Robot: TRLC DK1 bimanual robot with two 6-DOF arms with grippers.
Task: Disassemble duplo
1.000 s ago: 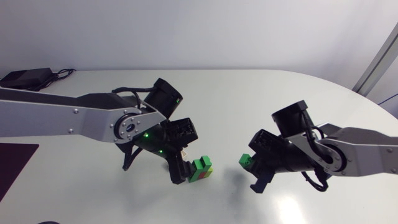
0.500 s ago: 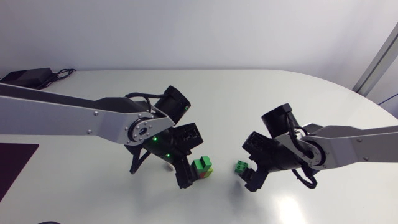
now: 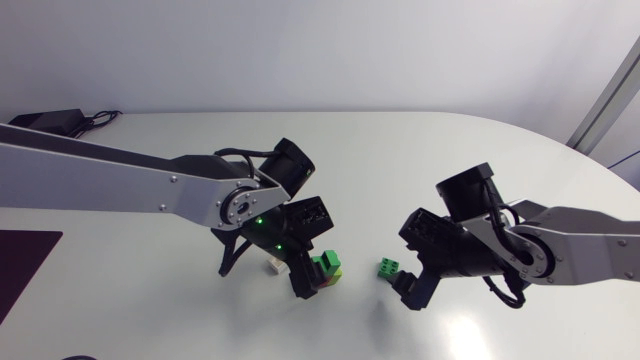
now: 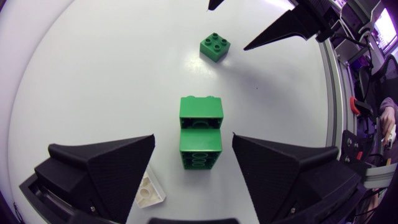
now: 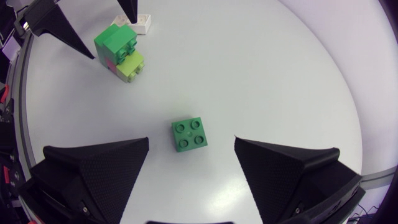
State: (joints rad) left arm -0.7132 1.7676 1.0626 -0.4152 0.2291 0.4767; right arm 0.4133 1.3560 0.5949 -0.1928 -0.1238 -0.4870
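The left arm (image 3: 150,190) and right arm (image 3: 580,240) meet over the middle of the white worktop (image 3: 400,160). Bare surface stretches behind them to its curved far edge. A black box (image 3: 40,125) sits at the far left corner and a dark mat (image 3: 25,265) lies at the left edge. The left jaws hang spread wide either side of a stack of green, pink and lime bricks (image 4: 200,134), touching neither side, with a white brick (image 4: 149,191) just beside one finger. The right jaws, likewise released, straddle a single green brick (image 5: 189,135) lying studs-up on the worktop, near the stack but apart.
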